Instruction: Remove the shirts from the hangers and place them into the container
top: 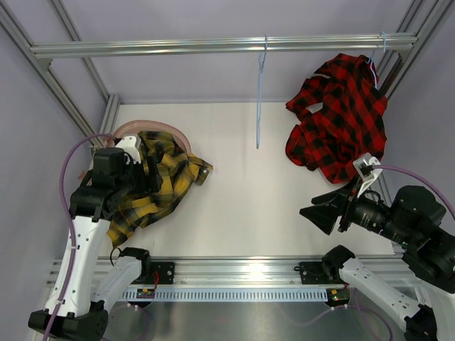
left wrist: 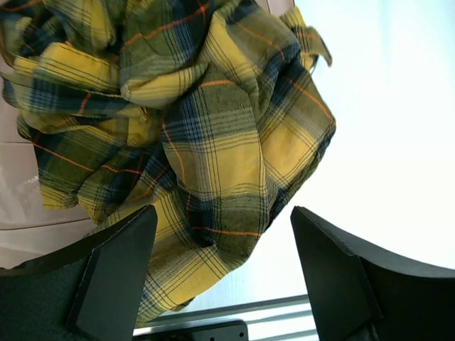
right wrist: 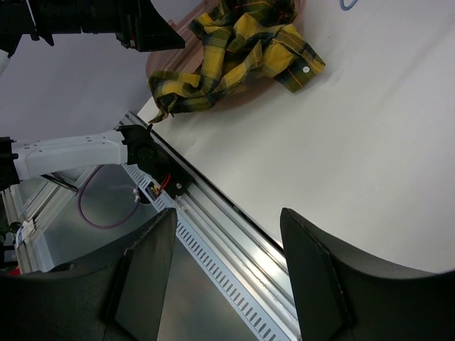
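You are sitting between the two shirts of this job. The yellow shirt (top: 162,183) is off its hanger and lying bunched on the container (top: 153,126), with a good part of it spilling over the rim onto the tabletop (top: 263,206). Your left end effector (left wrist: 222,213) is hovering just above that heap with its fingers spread wide, pinching nothing. Your right end effector (right wrist: 226,220) is hanging near the right edge with its fingers apart too, nothing between them, pointing back toward the left arm and away from the red shirt (top: 338,117). The red shirt is hanging crumpled at the right end of the rail (top: 213,46), and the bare hanger (top: 260,99) is dangling mid-rail. By my reading you are facing two moves. The left arm is needing to gather the overhanging cloth and tuck it into the container, and the right arm is needing to turn toward the red shirt and work it off its shoulders without dragging the hanger along the rail. Much is hiding from you. The shirt and the left arm are covering most of the container, so you cannot tell how much cloth is truly lying inside. Only the hook (top: 382,42) of the red shirt's hanger is showing. Neither wrist camera is catching the red shirt at all.
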{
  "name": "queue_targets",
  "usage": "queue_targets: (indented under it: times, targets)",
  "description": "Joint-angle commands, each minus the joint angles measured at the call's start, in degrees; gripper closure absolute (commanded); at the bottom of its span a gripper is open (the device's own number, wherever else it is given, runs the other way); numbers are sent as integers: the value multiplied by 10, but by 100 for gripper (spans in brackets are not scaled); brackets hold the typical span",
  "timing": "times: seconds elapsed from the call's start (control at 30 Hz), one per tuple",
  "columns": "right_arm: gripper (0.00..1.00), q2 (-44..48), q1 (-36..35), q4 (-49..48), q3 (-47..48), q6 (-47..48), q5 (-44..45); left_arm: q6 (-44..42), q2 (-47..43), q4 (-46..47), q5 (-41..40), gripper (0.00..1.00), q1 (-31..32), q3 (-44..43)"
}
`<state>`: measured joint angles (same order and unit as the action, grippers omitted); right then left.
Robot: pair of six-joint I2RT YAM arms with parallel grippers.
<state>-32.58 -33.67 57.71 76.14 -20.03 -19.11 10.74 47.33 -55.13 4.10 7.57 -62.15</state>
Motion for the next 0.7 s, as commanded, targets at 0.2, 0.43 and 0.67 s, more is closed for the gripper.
queue_targets:
  times: [0.2,0.43,0.67]
  targets:
    - [31,12,1,-16,0,-3,-8,-13,21,-13,68,19,6,16]
    - [31,10,2,-30,-16,1,-12,14,107,-16,19,22,103,21]
    - [31,13,1,-42,-24,2,-14,38,127,-2,-49,25,133,36]
